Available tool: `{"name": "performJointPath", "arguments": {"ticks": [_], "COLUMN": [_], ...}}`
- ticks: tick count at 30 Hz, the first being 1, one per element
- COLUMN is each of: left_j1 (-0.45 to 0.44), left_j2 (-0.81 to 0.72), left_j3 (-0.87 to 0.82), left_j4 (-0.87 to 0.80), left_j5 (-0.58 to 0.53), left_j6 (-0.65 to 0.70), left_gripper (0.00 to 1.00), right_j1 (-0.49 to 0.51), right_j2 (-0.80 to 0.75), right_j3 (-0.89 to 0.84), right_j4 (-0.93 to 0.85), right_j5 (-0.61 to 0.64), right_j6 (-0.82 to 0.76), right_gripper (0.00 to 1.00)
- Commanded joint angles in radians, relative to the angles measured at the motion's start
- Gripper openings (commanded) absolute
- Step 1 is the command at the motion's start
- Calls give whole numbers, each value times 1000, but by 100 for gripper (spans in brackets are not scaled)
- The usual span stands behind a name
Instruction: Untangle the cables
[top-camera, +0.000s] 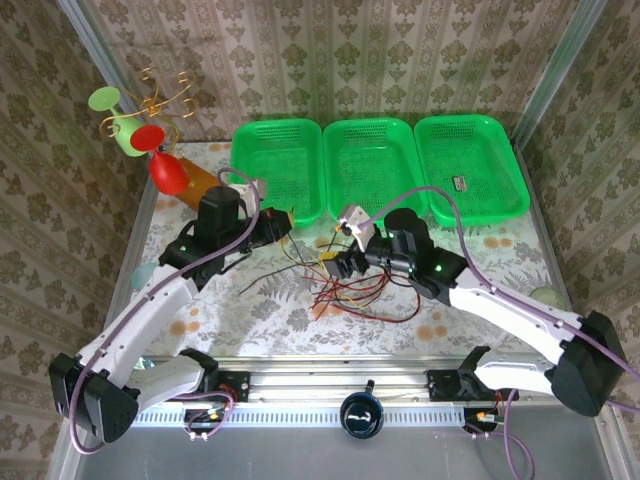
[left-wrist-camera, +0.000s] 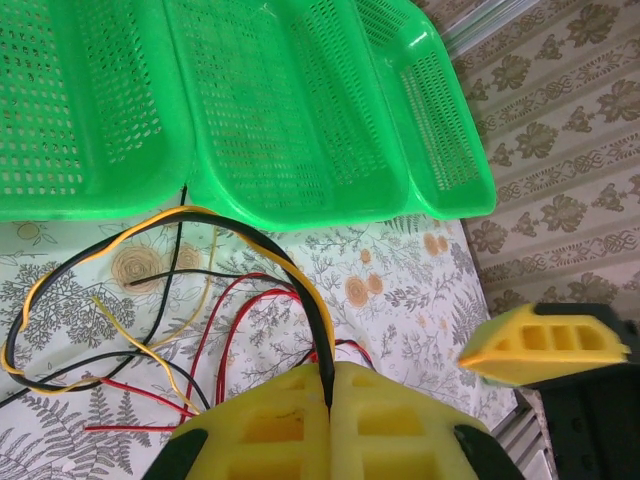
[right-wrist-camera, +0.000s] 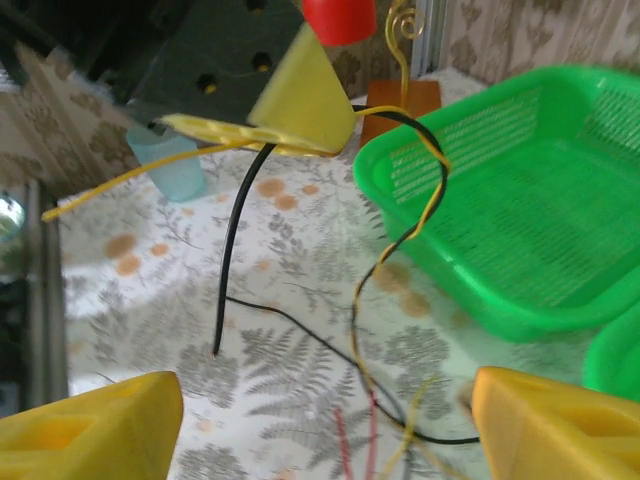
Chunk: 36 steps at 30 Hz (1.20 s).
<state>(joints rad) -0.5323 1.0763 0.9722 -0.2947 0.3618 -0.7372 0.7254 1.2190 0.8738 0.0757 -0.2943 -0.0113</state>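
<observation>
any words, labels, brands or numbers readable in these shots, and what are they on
No text here can be read.
Small dark tag lying in the rightmost green plastic basket: it may carry pale marks, but it is too small to read.
Thin red, yellow and black cables: no print visible.

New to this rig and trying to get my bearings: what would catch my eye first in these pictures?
Three bright green baskets line the far edge of the table. In front of them, between the two arms, lies a loose tangle of thin red, yellow and black cables. The left arm's fingers are shut on a yellow and black strand of it, while the right arm's fingers stand open close by.
</observation>
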Motion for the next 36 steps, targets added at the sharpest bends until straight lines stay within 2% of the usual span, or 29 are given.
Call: {"name": "performJointPath", "arguments": {"ticks": [1, 5, 8, 14, 16, 17, 19, 23, 25, 26, 30, 36], "left_j1": [-9, -11, -15, -23, -24, -24, -24, -24, -21, -15, 31, 46], "left_j2": [-1, -1, -3, 7, 11, 13, 13, -5, -24, -33, -98, -152], "left_j3": [30, 26, 16, 4, 7, 8, 13, 26, 40, 49, 62, 31], "left_j4": [37, 40, 54, 77, 76, 76, 74, 49, 16, -6, -89, -89], "left_j5": [-9, -10, -12, -11, -11, -11, -11, -23, -33, -35, -15, 73], "left_j6": [-5, -6, -16, -19, -19, -21, -20, -3, 17, 30, 57, 16], "left_gripper": [0, 0, 0, 0, 0, 0, 0, 28, 47, 54, 61, 62], "right_j1": [2, 15, 24, 36, 36, 36, 37, 36, 36, 36, 32, 30], "right_j2": [77, 144, 166, 252, 276, 285, 298, 274, 254, 248, 222, 198], "right_j3": [42, 51, 75, 130, 168, 186, 221, 220, 209, 202, 189, 171], "right_j4": [60, 162, 172, 140, 111, 95, 70, 73, 73, 73, 48, 32], "right_j5": [-79, -163, -197, -170, -163, -166, -161, -139, -121, -115, -102, -85], "right_j6": [215, 292, 312, 318, 312, 307, 303, 304, 293, 287, 265, 229], "right_gripper": [72, 68, 66, 64, 53, 43, 0, 0, 0, 0, 0, 0]}}
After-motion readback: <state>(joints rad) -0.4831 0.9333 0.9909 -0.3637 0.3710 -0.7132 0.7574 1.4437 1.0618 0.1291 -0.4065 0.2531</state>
